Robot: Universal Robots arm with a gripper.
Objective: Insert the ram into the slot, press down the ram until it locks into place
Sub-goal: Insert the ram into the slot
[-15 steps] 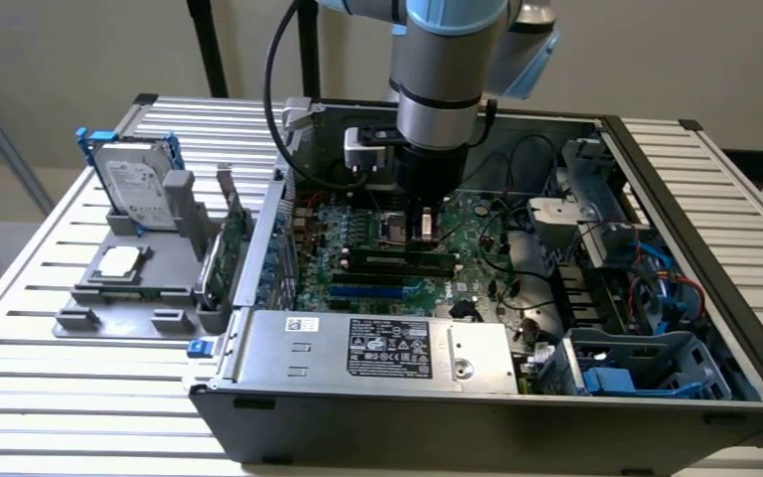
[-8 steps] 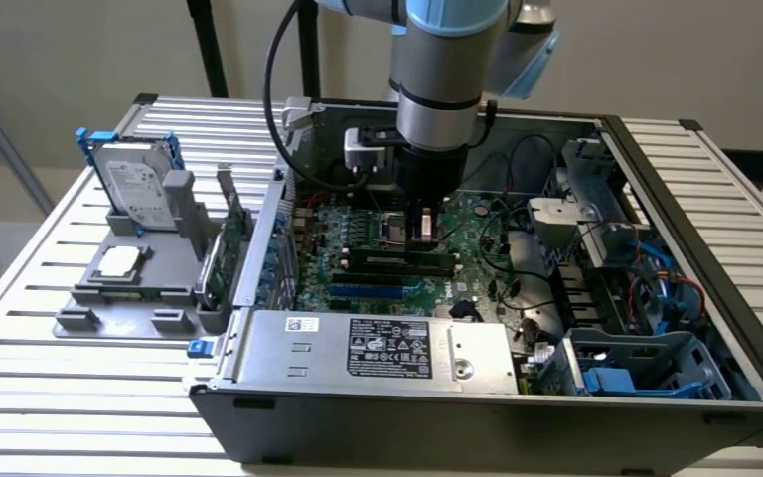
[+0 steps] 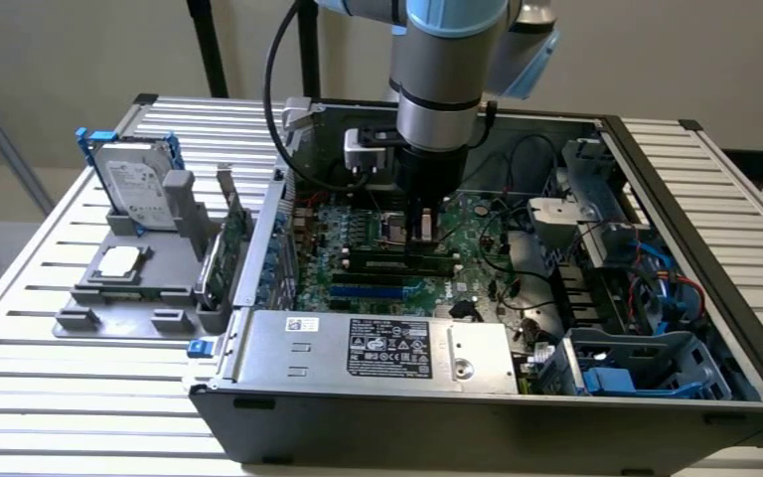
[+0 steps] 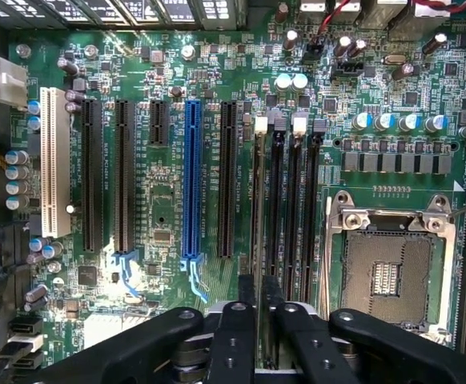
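1. Slatted white metal forms the bench (image 3: 76,383) under an open grey computer case (image 3: 488,417), with pale walls behind it.
2. We see the large green motherboard (image 4: 161,216) lying flat inside the case, and the silver-and-blue robot arm (image 3: 451,60) reaching straight down over it.
3. Our black two-fingered hand (image 3: 421,231) sits low over the memory area; in the wrist view the hand (image 4: 259,316) has its fingers drawn close together on the long, thin green ram stick (image 4: 258,200), which we see edge-on running away from the fingertips.
4. That ram stands upright along the first long narrow black memory slot (image 4: 259,264), at the edge of the bank nearest the blue slot; we cannot tell whether it is fully seated or locked.
5. Beside it lie the other parallel black memory slots (image 4: 293,208), and next to those the square metal processor socket (image 4: 389,268).
6. On the ram's other side we note the long blue expansion slot (image 4: 191,184) and a white expansion slot (image 4: 55,164).
7. On the exterior view's left, a grey hard drive (image 3: 136,189) stands in a blue-and-grey holder on the bench.
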